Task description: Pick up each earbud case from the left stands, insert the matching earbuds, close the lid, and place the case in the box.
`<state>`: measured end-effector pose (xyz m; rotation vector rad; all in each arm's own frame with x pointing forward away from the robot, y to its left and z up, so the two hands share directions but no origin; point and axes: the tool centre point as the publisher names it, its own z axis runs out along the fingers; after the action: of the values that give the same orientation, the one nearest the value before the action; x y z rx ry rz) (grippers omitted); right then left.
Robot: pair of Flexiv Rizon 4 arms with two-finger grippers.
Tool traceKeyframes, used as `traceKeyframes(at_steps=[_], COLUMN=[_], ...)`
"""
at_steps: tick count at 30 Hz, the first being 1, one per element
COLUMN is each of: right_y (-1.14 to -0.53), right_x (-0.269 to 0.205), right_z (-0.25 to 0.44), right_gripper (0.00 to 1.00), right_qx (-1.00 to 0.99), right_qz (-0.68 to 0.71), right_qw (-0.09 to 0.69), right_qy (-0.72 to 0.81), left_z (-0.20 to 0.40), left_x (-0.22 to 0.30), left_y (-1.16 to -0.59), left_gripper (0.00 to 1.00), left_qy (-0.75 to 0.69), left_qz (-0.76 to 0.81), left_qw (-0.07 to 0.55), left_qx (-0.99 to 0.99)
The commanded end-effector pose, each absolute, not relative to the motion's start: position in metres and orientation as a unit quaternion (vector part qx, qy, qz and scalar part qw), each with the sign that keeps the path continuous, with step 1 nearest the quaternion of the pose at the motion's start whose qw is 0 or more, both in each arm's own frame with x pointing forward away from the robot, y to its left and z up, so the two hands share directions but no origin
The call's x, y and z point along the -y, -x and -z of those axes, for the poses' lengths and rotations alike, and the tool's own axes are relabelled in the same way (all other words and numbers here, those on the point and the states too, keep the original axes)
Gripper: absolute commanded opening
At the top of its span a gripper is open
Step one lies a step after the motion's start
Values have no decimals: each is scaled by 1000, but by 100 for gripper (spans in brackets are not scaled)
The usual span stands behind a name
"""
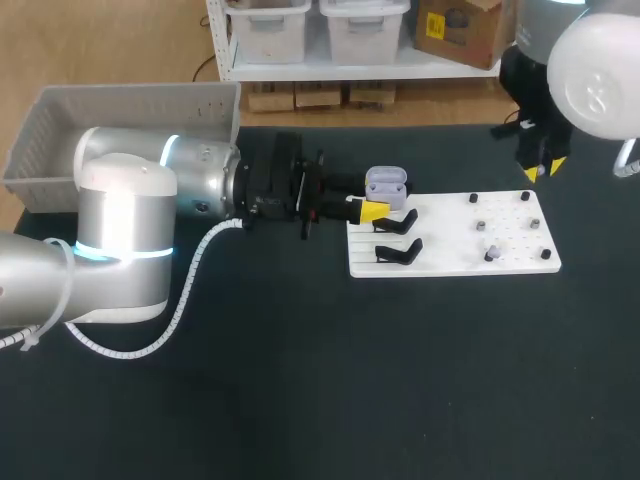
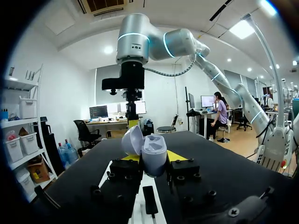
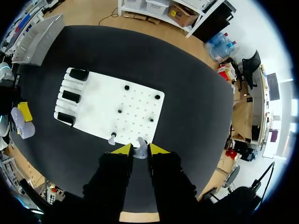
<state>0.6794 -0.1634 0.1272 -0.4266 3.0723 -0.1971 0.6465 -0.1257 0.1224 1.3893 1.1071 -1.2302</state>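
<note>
Early yet: the left claw (image 2: 153,157) grasps the open case (image 1: 385,184) by the stands (image 1: 400,250), the right claw (image 3: 140,148) seems clenched on one earbud (image 3: 140,152) above the board (image 1: 450,240), so inserting, closing and placing it in the box (image 1: 60,130) remain.

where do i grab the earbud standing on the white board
Pinch the earbud by its upright body, coming straight down from above. It stands on end on the white board with bare surface around it, so a top approach looks clear; a side push would probably tip it.
</note>
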Motion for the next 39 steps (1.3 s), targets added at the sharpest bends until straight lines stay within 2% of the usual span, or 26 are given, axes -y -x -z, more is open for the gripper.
traceKeyframes(at_steps=[1, 10, 24, 39], right_y=[-679, -658, -625, -623], right_x=[163, 116, 41, 39], right_z=[-127, -161, -198, -199], right_gripper=[0, 0, 0, 0], right_qx=[-988, -997, -992, -992], right_qz=[63, 64, 11, 11], right_qw=[17, 42, 3, 3], right_qy=[137, -4, -123, -122], left_z=[-121, -121, -121, -121], left_x=[125, 125, 125, 125], left_y=[-645, -645, -645, -645], left_gripper=[0, 0, 0, 0], left_qy=[-566, -566, -566, -566], left_qz=[501, 501, 501, 501], left_qw=[474, 474, 474, 474], left_qx=[-452, -452, -452, -452])
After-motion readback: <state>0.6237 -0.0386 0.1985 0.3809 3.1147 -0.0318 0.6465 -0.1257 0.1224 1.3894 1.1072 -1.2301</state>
